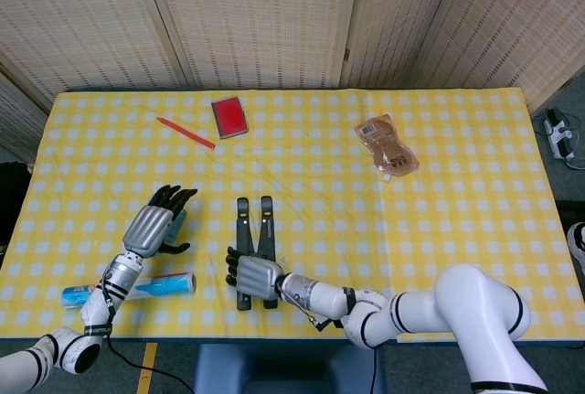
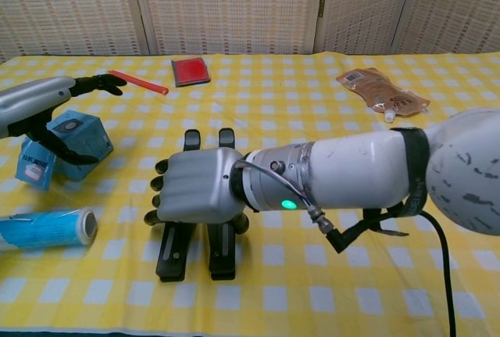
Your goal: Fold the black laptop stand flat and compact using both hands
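Note:
The black laptop stand (image 1: 266, 218) lies flat on the yellow checked cloth near the front edge, its two bars side by side and pointing away from me; in the chest view the stand (image 2: 173, 254) shows on both sides of my hand. My right hand (image 1: 255, 275) lies across the middle of both bars, and its fingers curl down over the left bar's outer edge (image 2: 195, 188). My left hand (image 1: 157, 227) is apart from the stand, further left. It holds nothing, and its fingers are stretched out above a blue box (image 2: 75, 135).
A blue and white tube (image 1: 137, 289) lies at the front left, beside a small blue packet (image 2: 34, 166). At the back lie a red card (image 1: 229, 116) and a red pen (image 1: 186, 132). A brown pouch (image 1: 387, 144) sits at the back right.

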Robot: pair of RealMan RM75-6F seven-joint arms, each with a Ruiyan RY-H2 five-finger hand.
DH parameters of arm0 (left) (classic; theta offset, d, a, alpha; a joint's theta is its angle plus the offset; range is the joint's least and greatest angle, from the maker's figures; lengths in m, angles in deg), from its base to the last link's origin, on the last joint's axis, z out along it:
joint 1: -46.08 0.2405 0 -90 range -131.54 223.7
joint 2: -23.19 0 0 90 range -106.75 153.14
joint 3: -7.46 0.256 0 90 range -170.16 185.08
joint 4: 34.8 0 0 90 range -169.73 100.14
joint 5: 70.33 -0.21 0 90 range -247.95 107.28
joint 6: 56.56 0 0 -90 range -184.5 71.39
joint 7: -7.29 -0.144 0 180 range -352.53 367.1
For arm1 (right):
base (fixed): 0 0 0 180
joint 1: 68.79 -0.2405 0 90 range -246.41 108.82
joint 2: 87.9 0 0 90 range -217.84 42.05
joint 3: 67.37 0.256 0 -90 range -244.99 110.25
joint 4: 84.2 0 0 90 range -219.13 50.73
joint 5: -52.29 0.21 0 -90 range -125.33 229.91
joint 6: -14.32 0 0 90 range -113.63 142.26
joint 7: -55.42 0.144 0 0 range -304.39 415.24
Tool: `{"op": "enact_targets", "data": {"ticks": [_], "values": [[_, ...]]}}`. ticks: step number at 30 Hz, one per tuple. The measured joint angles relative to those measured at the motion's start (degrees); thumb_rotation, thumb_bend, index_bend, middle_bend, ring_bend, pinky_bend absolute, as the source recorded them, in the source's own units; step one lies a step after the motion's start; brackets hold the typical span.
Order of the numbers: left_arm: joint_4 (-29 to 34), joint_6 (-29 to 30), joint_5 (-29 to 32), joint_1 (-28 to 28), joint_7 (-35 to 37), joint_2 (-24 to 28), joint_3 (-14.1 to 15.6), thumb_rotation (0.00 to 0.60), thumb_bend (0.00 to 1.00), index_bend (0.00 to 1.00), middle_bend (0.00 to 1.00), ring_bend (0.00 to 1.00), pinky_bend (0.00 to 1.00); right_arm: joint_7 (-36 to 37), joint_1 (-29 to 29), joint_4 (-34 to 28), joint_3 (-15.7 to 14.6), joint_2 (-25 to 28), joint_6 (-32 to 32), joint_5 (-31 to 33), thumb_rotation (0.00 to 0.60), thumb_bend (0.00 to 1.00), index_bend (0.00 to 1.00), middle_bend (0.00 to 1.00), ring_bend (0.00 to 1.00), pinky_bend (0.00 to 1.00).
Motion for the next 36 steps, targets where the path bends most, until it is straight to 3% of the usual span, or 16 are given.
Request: {"op": "enact_targets", "data": {"ticks": [8,16,21,23,26,28,31,36], "values": [[-0.2,-0.1,-0.1,0.0,0.1,-0.2,0.0,0.600,0.19,0.03,0.14,0.06,0.00,4.2,0.5,1.1,-1.1,-0.3,1.6,-4.3,0.600,0.24,0.37,0.38,0.23,0.14],[-0.4,0.0,-0.1,0.1,0.1,-0.3,0.0,0.600,0.19,0.03,0.15,0.06,0.00,8.8,1.4,2.6,-1.6,-0.9,4.0,-9.1,0.600,0.29,0.55,0.53,0.33,0.19],[-0.1,0.0,-0.3,0.1,-0.2,-0.3,-0.1,0.600,0.19,0.03,0.15,0.06,0.00,11.6,2.2,3.7,-1.8,-1.3,5.7,-12.2,0.600,0.31,0.57,0.56,0.35,0.19],[0.1,0.1,-0.3,0.1,-0.3,-0.2,-0.1,0.600,0.19,0.03,0.15,0.06,0.00,12.0,2.6,3.7,-1.8,-1.2,5.9,-12.7,0.600,0.31,0.51,0.50,0.32,0.19],[0.4,0.1,-0.3,0.0,-0.5,-0.1,-0.2,0.600,0.19,0.03,0.15,0.06,0.00,11.3,2.9,2.9,-1.8,-0.6,5.8,-12.2,0.600,0.31,0.19,0.25,0.20,0.16],[0.8,0.1,-0.3,0.0,-0.8,0.1,-0.3,0.600,0.19,0.03,0.14,0.06,0.00,10.2,3.2,2.1,-1.7,-0.3,5.7,-11.3,0.600,0.31,0.04,0.13,0.13,0.13],[1.5,0.3,-0.3,0.0,-1.2,0.4,-0.4,0.600,0.19,0.03,0.15,0.06,0.00,7.7,4.0,-0.1,-1.4,0.5,6.1,-9.1,0.600,0.31,0.00,0.03,0.07,0.10],[3.3,0.5,-0.4,0.0,-2.3,1.5,-0.6,0.600,0.19,0.03,0.15,0.06,0.00,3.1,6.1,-5.1,-0.9,2.8,9.1,-5.1,0.600,0.31,0.00,0.00,0.06,0.08]]}}
